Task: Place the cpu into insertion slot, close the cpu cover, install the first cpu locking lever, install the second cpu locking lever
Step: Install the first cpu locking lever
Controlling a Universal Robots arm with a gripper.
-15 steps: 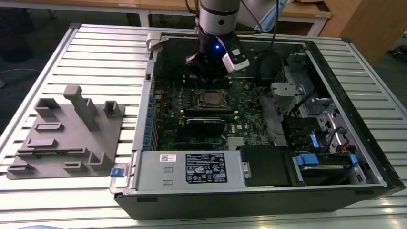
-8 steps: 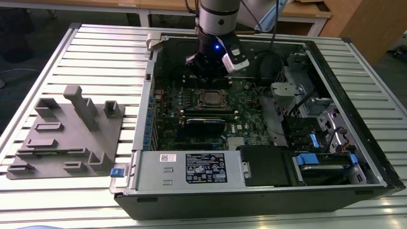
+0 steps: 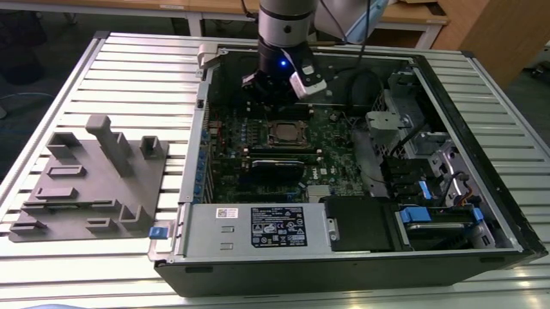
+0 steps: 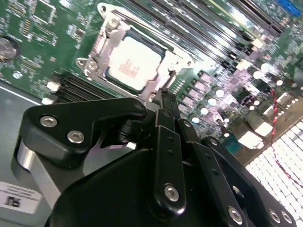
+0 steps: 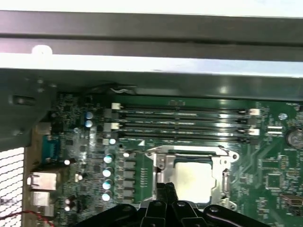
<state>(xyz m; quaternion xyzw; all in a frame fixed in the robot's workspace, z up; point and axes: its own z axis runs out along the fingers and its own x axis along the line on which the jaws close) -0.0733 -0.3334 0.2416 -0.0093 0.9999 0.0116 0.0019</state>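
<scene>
The cpu (image 4: 132,64) (image 5: 194,177), a dull silver square, lies in the insertion slot (image 3: 284,132) on the green motherboard. The cpu cover (image 4: 97,49) (image 5: 161,165), a shiny metal frame, lies flat around the chip. A thin metal lever rod (image 5: 189,148) runs along one edge of the socket. My gripper (image 4: 166,97) (image 5: 165,188) (image 3: 273,90) hangs just beside the socket, its black fingers pressed together into one narrow tip with nothing between them. The tip hides one edge of the cover in both wrist views.
The open computer case (image 3: 481,148) surrounds the board. Long black memory slots (image 5: 184,123) lie beside the socket. A power supply (image 3: 257,225) and drive bays with blue clips (image 3: 429,212) sit at the near side. A grey fixture (image 3: 94,180) stands on the slatted table at the exterior view's left.
</scene>
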